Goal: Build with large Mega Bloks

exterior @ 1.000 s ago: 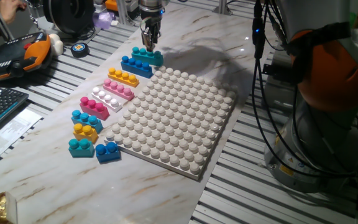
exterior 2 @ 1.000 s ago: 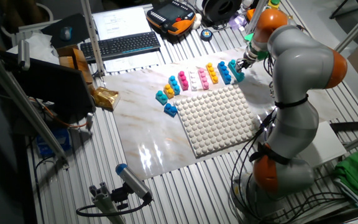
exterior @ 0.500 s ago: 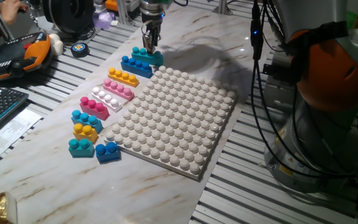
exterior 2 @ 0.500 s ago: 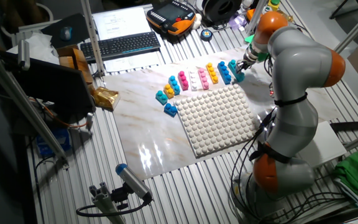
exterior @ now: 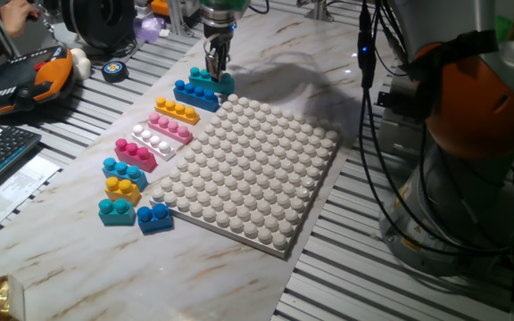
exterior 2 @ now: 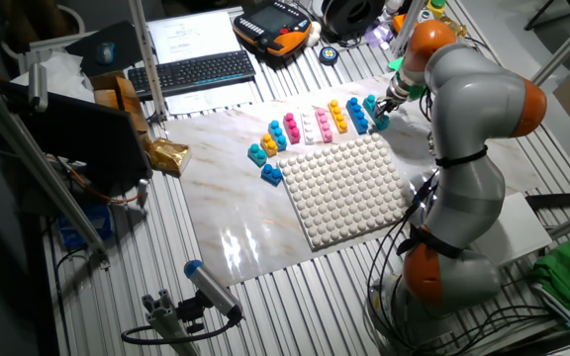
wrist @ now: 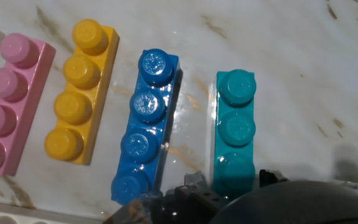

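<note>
In one fixed view the gripper (exterior: 214,69) is standing lower than it stood a second ago, straddling the teal brick (exterior: 211,80) beside the blue brick (exterior: 194,94), with the studded baseplate (exterior: 250,165) lying unmoved on the marble tabletop (exterior: 266,45). In the other fixed view the arm is reaching over the same teal brick (exterior 2: 376,110), with a keyboard (exterior 2: 188,71) lying well beyond it. In the hand view the fingers (wrist: 190,184) are sitting either side of the teal brick's (wrist: 235,133) near end, and whether they are clamping it cannot be told; leftward lie the blue (wrist: 144,126), orange-yellow brick (wrist: 81,91) and pink brick (wrist: 7,99).

Teal brick (wrist: 235,137); blue brick (wrist: 143,127); yellow brick (wrist: 81,93) (pink brick (wrist: 6,102) beside)
</note>
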